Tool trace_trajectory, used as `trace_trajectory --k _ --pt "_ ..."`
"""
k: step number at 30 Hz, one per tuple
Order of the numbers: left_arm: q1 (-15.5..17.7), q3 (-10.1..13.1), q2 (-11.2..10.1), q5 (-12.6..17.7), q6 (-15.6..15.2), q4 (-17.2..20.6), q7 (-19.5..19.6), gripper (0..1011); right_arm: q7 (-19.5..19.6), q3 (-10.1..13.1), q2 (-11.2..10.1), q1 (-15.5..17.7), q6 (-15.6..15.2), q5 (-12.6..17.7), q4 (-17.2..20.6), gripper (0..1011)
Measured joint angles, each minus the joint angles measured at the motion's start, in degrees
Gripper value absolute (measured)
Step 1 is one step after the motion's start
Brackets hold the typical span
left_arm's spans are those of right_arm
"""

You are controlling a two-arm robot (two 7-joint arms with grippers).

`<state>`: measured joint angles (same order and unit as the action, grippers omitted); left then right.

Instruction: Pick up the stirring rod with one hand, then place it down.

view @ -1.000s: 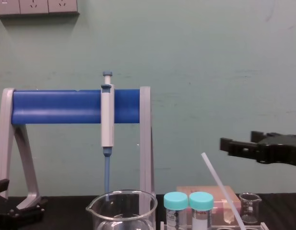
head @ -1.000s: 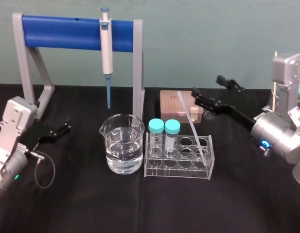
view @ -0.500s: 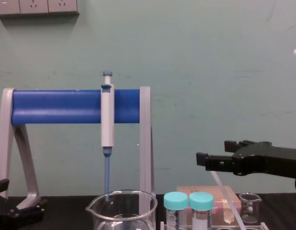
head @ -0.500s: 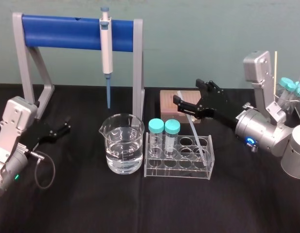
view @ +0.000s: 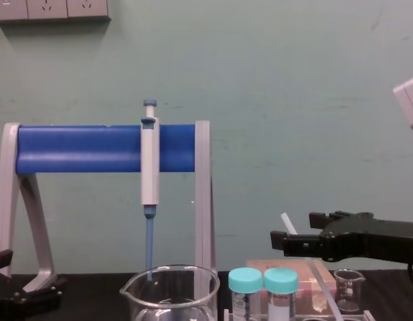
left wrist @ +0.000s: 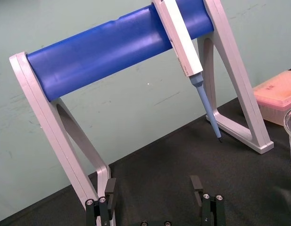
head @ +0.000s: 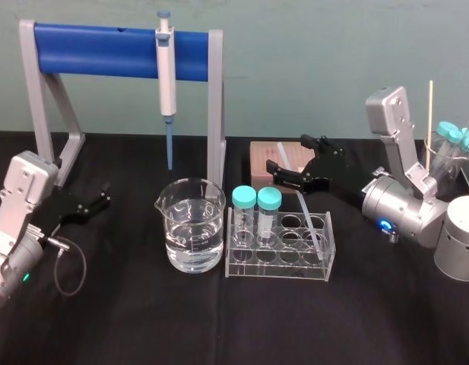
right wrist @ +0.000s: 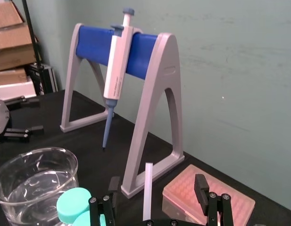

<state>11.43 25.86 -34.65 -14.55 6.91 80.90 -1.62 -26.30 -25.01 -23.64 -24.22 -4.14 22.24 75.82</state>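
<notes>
Right wrist view: stirring rod [right wrist: 147, 190] stands upright in the gap between the right gripper's [right wrist: 157, 184] jaws, which are spread wide and clear of it on both sides. Head view adds the rod's foot, leaning in the clear rack [head: 280, 264] on the counter [head: 143, 319]. Left gripper [head: 101, 196] sits low at the counter's left, jaws apart, holding nothing.

I take the water-filled glass beaker [head: 190, 225] as my mark. Behind it stands the blue-barred pipette stand [head: 105, 50], with a pipette [head: 166, 76] hanging tip-down. Just right of the beaker sits a clear tube rack [head: 280, 266] on the black table [head: 143, 319], with two teal-capped tubes [head: 244, 199] at its nearer end. A pink tip box [head: 261, 160] lies behind and to the right.
</notes>
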Motion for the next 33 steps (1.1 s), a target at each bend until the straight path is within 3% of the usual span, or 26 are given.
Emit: trace_trajectory --k 28,33 --pt "0.0 0.0 0.0 0.0 0.0 0.0 0.0 1000 0.1 0.5 0.6 0.4 -1.6 -1.9 -0.8 1000" --pt "0.0 0.0 0.0 0.0 0.0 0.0 0.0 1001 0.2 0.5 0.6 0.4 -1.6 -1.8 -0.8 891"
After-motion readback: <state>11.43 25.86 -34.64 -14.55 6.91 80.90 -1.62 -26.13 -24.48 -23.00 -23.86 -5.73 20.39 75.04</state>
